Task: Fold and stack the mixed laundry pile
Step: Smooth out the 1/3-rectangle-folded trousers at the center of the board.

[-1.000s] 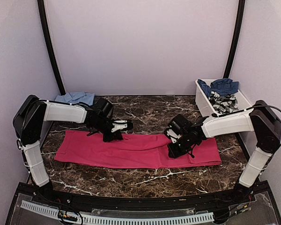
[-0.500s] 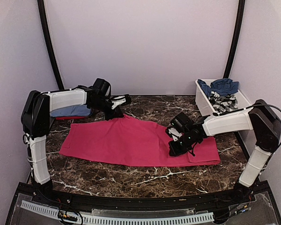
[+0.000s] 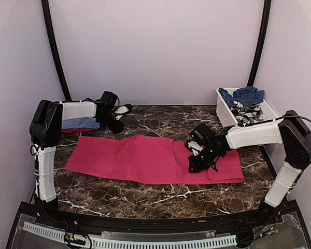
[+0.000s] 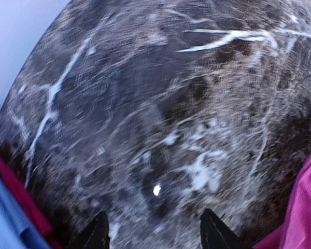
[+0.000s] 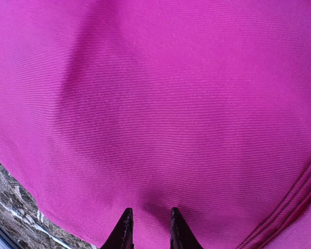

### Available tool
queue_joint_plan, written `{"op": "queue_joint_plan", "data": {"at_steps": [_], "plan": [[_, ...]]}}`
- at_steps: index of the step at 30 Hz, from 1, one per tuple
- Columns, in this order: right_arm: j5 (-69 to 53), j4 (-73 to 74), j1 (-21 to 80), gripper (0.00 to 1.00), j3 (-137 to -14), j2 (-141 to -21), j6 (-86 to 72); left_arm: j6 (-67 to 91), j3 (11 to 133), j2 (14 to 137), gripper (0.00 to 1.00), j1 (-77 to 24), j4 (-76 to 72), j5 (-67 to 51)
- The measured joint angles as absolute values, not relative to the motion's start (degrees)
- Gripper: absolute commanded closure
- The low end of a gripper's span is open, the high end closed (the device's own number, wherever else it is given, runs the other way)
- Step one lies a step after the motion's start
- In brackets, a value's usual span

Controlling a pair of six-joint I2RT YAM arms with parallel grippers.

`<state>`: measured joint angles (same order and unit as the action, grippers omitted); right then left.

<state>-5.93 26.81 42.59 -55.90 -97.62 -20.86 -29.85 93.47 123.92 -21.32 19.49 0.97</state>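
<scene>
The pink garment [image 3: 145, 160] lies as a long strip mid-tabletop, the blue shirt [image 3: 82, 123] sits folded at the far-left corner, and a navy piece [image 3: 246, 95] and a patterned piece [image 3: 247, 111] fill the tub [image 3: 224, 110] at far right: under half done, I judge. The left gripper [image 4: 155, 228] hangs wide and empty by the shirt; the right gripper [image 5: 150, 225] has its jaws narrow on the pink's right end, and I cannot tell if they pinch it. No writing is readable.

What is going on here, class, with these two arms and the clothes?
Two robot arms are working on laundry. A pink garment lies spread flat on the marble table. The right pincer is down on its right part, fingers close together; whether it grips the cloth is unclear. The left pincer hangs open and empty over bare table at the far left, beside a blue shirt. More clothes sit in a white tub at the far right.
</scene>
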Motion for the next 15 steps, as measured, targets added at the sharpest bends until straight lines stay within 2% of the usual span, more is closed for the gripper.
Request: {"op": "queue_joint_plan", "data": {"at_steps": [1, 3, 6, 11, 15], "plan": [[-5.76, 27.79, 42.59, 0.74, -56.38, -97.12, -20.56, -26.61, 93.47, 122.48, 0.09, -20.45, 20.6, 1.65], [-5.52, 29.28, 42.59, 0.7, -57.78, -95.61, -19.86, -20.1, 93.34, 118.72, 0.03, -18.39, 22.81, 2.2], [-5.3, 30.13, 42.59, 0.65, -60.84, -93.56, -18.55, -9.37, 91.5, 109.93, 0.01, -14.26, 24.51, -1.26], [-4.47, 29.78, 42.57, 0.62, -66.48, -94.89, -15.62, 4.95, 82.65, 95.07, 0.01, -6.87, 23.88, -9.69], [-5.02, 28.8, 42.41, 0.62, -68.34, -99.2, -14.02, 14.55, 74.0, 90.17, 0.01, -1.28, 24.36, -18.13]]}}
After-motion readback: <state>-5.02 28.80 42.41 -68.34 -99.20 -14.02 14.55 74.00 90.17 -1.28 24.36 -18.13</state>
